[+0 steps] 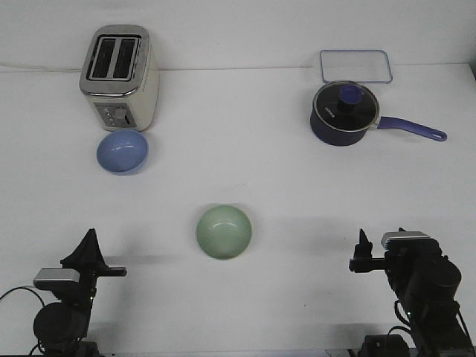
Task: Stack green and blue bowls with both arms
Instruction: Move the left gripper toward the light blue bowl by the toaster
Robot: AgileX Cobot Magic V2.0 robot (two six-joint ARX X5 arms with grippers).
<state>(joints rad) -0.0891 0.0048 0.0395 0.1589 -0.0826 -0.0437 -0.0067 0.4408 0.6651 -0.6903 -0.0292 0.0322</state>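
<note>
The pale mint green bowl (224, 232) sits upright on the white table at the centre front. The periwinkle blue bowl (122, 152) sits upright at the back left, just in front of the toaster. My left gripper (90, 236) is at the front left, well to the left of the green bowl and far in front of the blue one. My right gripper (363, 239) is at the front right, well to the right of the green bowl. Both grippers hold nothing, and the left one's jaws are shut while the right one's are wide open.
A cream and chrome toaster (119, 76) stands at the back left, close behind the blue bowl. A dark navy saucepan (343, 115) with a glass lid and long handle stands at the back right. A clear rectangular lid (355, 65) lies behind it.
</note>
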